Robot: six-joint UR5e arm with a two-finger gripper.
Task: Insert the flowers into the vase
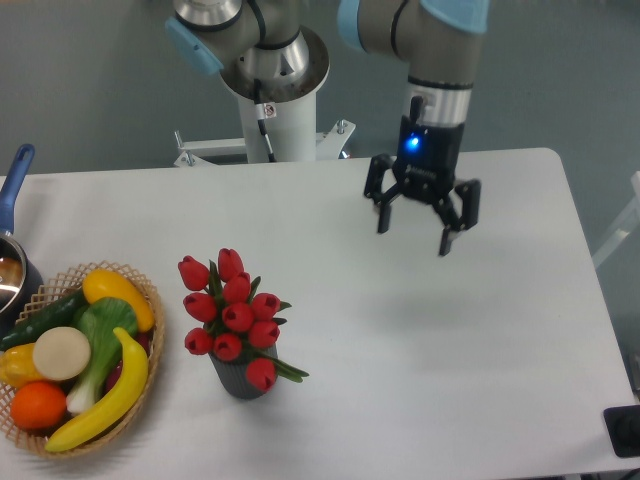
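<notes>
flowers (232,310) hide most of the vase (238,378); a pot (12,262) is cut off at left. gripper (413,225) hangs spread, empty, over the white table (450,350).

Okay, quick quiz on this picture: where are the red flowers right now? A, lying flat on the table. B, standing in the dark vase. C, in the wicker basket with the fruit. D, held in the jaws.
B: the flowers stand with their stems down in the vase, while the gripper hangs open and empty well off to the right, and the basket holds only fruit and vegetables.
</notes>
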